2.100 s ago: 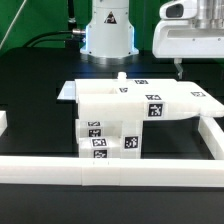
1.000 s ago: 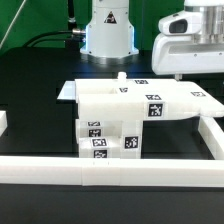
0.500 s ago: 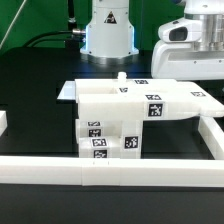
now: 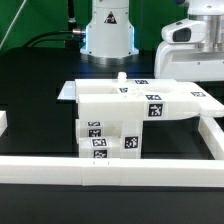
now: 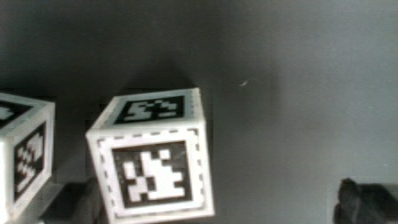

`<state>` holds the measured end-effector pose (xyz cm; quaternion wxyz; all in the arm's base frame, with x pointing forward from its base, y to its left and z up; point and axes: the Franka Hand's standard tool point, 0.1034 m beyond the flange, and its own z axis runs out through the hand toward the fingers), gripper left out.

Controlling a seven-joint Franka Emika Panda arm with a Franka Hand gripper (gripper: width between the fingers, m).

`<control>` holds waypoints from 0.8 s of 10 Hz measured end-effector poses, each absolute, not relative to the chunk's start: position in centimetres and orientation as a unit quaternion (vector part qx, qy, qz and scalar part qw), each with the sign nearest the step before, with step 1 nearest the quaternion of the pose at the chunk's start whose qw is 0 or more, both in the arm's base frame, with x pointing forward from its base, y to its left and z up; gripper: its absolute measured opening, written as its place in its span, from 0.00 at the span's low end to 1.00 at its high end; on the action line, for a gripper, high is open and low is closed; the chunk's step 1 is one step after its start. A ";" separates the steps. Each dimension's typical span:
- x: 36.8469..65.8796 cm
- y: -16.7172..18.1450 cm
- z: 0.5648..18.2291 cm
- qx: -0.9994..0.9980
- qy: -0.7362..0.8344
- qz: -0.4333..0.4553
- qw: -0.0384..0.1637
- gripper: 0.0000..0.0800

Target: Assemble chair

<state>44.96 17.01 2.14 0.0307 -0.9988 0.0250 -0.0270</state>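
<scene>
Hovering with jaws spread wide and holding nothing, the gripper [image 5: 217, 198] hangs above a tagged block [image 5: 157, 150] of the chair [image 4: 130, 108]; this block sits nearer to one finger [image 5: 68, 202] than the other. I judge the step is an approach for a grasp, so the next move calls for centring, then descending. The chair lies on the table [image 4: 40, 88] inside the border rails [image 4: 150, 172], its long axis across the exterior view, narrow end toward the exterior view's right.

Exterior view faces the chair [image 4: 120, 100] from low — wrist view sits close above a tagged block [image 5: 157, 160].
</scene>
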 end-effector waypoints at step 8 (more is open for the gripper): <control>44.0 16.6 0.5 -0.999 0.022 -0.023 0.023 0.78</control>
